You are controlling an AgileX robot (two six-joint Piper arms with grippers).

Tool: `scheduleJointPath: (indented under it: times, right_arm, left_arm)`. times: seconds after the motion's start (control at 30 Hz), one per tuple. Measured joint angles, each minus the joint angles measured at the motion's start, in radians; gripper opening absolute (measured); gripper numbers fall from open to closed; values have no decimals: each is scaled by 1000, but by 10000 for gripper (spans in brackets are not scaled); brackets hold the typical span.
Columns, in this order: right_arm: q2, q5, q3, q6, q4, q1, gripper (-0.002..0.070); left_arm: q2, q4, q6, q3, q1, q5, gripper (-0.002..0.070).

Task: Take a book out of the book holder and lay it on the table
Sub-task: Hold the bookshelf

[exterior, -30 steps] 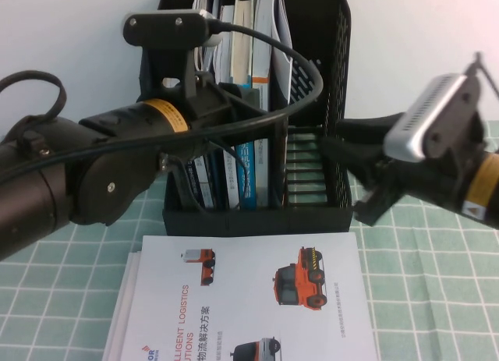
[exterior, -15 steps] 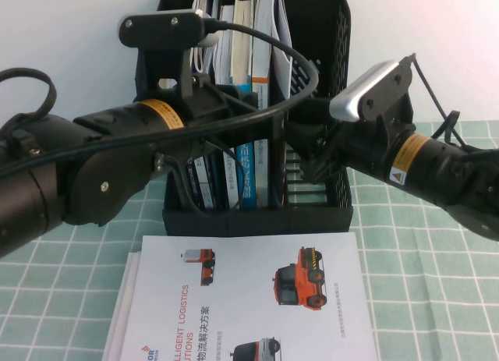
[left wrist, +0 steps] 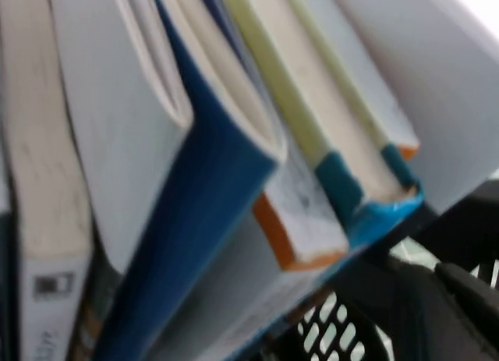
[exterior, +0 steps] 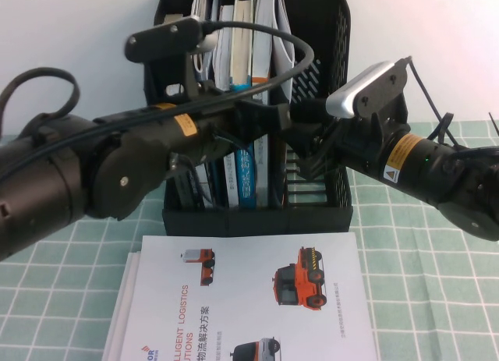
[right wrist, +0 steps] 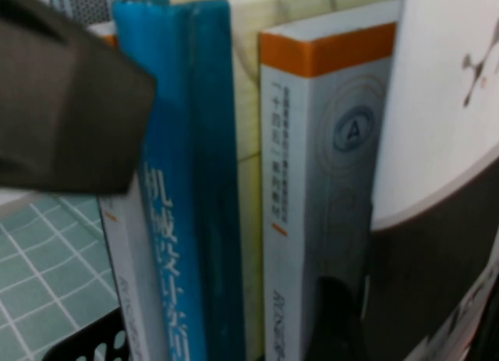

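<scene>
The black book holder [exterior: 335,80] stands at the back of the mint-green checked table [exterior: 437,283]. The thin white-and-grey book [exterior: 282,22] stands at the right of the middle slot, next to the thicker books. My right gripper [exterior: 302,149] reaches into the holder from the right. It is open, and in the right wrist view [right wrist: 413,330] the book's cover [right wrist: 437,127] lies between its jaws. My left gripper [exterior: 269,119] hangs at the holder's front, level with the book spines. In the left wrist view it [left wrist: 452,299] is beside the mesh [left wrist: 343,330].
Books with white, dark and blue spines [exterior: 245,166] fill the left and middle slots; some also show in the right wrist view [right wrist: 191,182]. A white brochure picturing orange vehicles [exterior: 249,299] lies on the table in front of the holder. A dark blurred block [right wrist: 70,104] is close before the blue spine.
My right gripper swung in from the right into the holder's right side, then stayed. My left arm shifted only slightly, keeping its gripper at the middle slot.
</scene>
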Motion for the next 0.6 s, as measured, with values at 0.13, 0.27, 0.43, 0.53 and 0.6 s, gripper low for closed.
scheduleJointPath:
  times: [0.13,0.27,0.43,0.53,0.6]
  right_arm:
    - [1,0,0,17,0,0,430]
    - [1,0,0,28,0,0,430]
    - [1,0,0,28,0,0,430]
    - [1,0,0,28,0,0,429]
    - [1,0,0,30,0,1,429]
  left_arm:
    - [31,19,6,-51,-37,70,-1]
    - [63,120,9,-155,-72,169,-1]
    - [145,380,-122,-296,-74,349,-1]
    - [196,468,-204,-343,-74,385,-1]
    - [219,486,-243,-355,-74,393,-1]
